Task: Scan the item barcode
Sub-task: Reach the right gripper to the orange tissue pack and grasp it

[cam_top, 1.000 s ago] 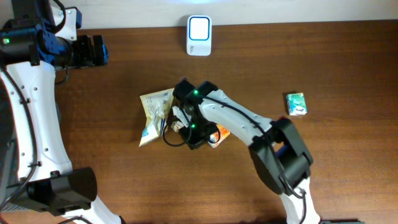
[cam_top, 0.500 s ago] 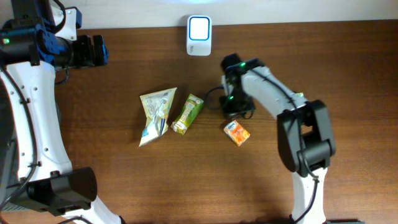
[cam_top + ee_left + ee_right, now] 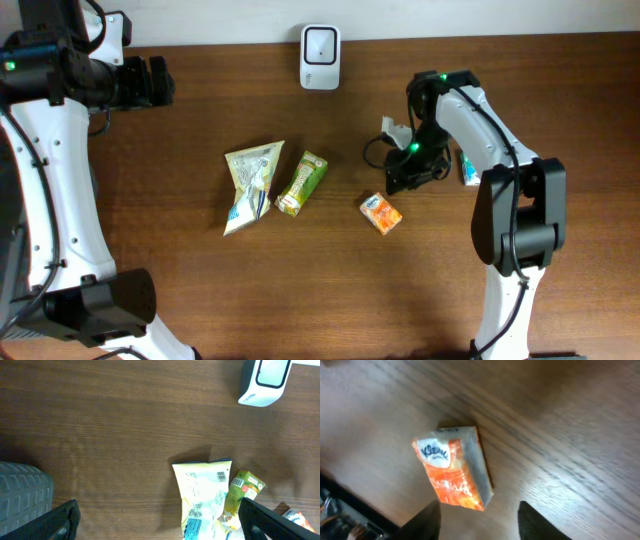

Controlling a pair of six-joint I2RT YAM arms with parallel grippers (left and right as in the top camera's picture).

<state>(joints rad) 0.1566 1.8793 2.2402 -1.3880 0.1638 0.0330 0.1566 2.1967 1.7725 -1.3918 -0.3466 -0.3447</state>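
Observation:
The white barcode scanner (image 3: pixel 320 57) stands at the table's far edge, also in the left wrist view's top right corner (image 3: pixel 265 380). An orange Kleenex pack (image 3: pixel 381 214) lies flat on the wood, just ahead of my right gripper's fingers (image 3: pixel 452 467). My right gripper (image 3: pixel 402 178) hovers up and to the right of it, open (image 3: pixel 480 527) with nothing between its fingers. A green packet (image 3: pixel 302 182) lies beside a pale yellow pouch (image 3: pixel 250 180). My left gripper (image 3: pixel 160 82) is open (image 3: pixel 160 525) at the far left, away from everything.
A teal and green pack (image 3: pixel 474 168) lies at the right, partly hidden behind my right arm. The pouch (image 3: pixel 202 495) and green packet (image 3: pixel 240 492) show barcodes in the left wrist view. A grey ribbed block (image 3: pixel 22 495) sits at that view's left edge.
My right arm has swung from over the packets in the middle to the right, leaving the green packet beside the pouch, and its jaws have opened. The left arm has not moved.

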